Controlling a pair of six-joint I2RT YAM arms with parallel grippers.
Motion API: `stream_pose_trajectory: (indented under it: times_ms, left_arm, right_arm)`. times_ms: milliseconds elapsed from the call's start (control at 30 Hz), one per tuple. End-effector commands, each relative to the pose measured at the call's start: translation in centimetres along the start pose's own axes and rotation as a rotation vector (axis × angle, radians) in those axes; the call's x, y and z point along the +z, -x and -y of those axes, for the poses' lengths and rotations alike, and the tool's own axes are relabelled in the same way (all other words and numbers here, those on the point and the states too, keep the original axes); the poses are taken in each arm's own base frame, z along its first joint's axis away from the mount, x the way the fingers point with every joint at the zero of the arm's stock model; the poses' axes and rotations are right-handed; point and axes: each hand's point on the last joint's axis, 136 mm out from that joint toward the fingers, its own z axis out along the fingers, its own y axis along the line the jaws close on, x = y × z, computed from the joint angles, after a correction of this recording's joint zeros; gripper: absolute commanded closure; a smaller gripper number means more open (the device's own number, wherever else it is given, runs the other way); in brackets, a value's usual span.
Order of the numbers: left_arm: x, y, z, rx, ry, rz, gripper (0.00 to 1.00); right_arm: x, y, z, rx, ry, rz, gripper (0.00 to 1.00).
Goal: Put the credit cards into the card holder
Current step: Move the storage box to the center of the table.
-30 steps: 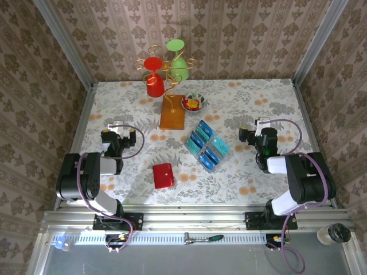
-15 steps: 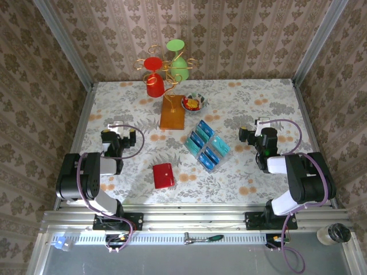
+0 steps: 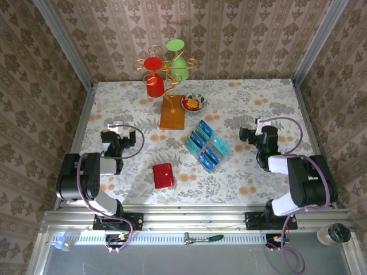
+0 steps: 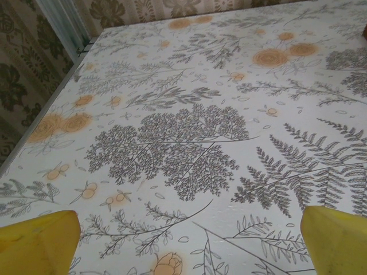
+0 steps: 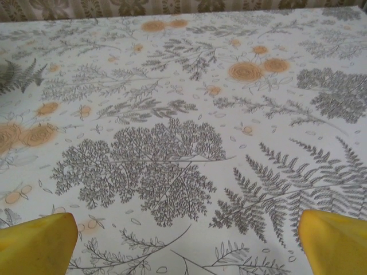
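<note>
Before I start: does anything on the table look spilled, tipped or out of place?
Nothing stands out: the credit cards sit in a clear rack, the card holder lies flat, the cup stand is upright.

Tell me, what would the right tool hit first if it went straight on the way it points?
The way looks free: ahead of the right tool lies bare flowered table as far as the back wall, which it would probably meet first, though depth is hard to judge.

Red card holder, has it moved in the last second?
No. The card holder lies in the same spot, with the same gap from the orange stand base behind it.
</note>
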Motion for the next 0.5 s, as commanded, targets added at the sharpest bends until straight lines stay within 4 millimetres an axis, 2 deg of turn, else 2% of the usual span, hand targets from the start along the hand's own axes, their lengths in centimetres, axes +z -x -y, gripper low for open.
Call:
stream_pose_trajectory:
  times_ms: [0,100,133,200,233,267,333,367,467]
  left_arm:
    - [-0.1,2.7,-1.4,-0.038,0.066,0.002,0.00]
    - [-0.6,4.0,-2.4,-0.045,0.110,-0.027,0.00]
    - [-0.9,4.5,-2.5,-0.047,0.116,-0.028,0.00]
    - [-1.5,6.1,-2.8,-0.058,0.126,-0.002,0.00]
    - [-2.1,7.2,-3.0,-0.073,0.135,0.012,0.00]
    - [-2.5,8.2,-3.1,-0.089,0.142,0.018,0.00]
    - [-3.5,9.9,-3.0,-0.140,0.145,0.002,0.00]
    - [-4.1,10.6,-2.9,-0.169,0.144,-0.009,0.00]
    - [-5.9,11.6,-1.6,-0.256,0.117,-0.062,0.00]
  right_arm:
    - [-1.5,4.2,0.7,0.021,-0.038,0.019,0.00]
    - [-2.7,6.9,1.2,0.152,-0.069,-0.012,0.00]
    - [-3.2,7.8,1.9,0.250,-0.112,-0.027,0.00]
    - [-4.3,8.2,3.4,0.437,-0.196,-0.080,0.00]
    - [-4.5,8.8,3.1,0.473,-0.166,-0.099,0.00]
    - [-4.6,9.6,2.1,0.469,-0.100,-0.112,0.00]
    - [-5.5,11.1,-1.3,0.439,0.075,-0.130,0.08]
    - [-6.1,11.5,-2.5,0.424,0.115,-0.138,0.08]
    - [-8.6,11.0,-7.5,0.334,0.232,-0.187,0.09]
